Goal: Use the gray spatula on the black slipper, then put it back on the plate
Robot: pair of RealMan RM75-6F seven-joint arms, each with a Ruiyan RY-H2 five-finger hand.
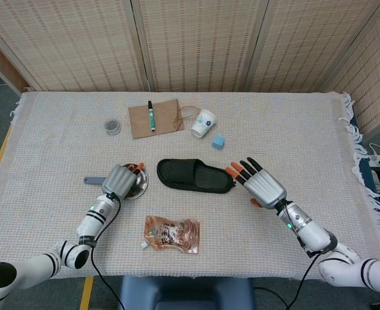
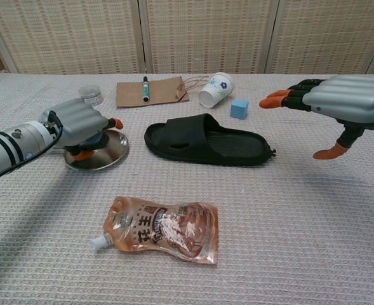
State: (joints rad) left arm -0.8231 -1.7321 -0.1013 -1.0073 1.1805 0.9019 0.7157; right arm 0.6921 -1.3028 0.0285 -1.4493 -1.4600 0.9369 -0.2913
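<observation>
Gray spatula (image 1: 94, 180): flat handle juts left from under the left hand (image 1: 120, 181), whose fingers are opening to let it go; blade hidden, over the round shiny metal plate (image 2: 110, 154). Black slipper (image 1: 195, 175): matte foam, open-toed, lying flat mid-desk just right of the plate, untouched. Right hand (image 1: 262, 186): raised clear of the slipper's heel end, orange-tipped fingers spread, holding nothing. Woven cream desk (image 1: 306, 135) cloth. Crinkled orange drink pouch (image 1: 171, 233) near front. Behind: small lidded jar (image 1: 112, 126), brown paper bag (image 1: 154, 118) with marker (image 1: 150, 115) on it, tipped paper cup (image 1: 203, 123), blue cube (image 1: 218, 142).
</observation>
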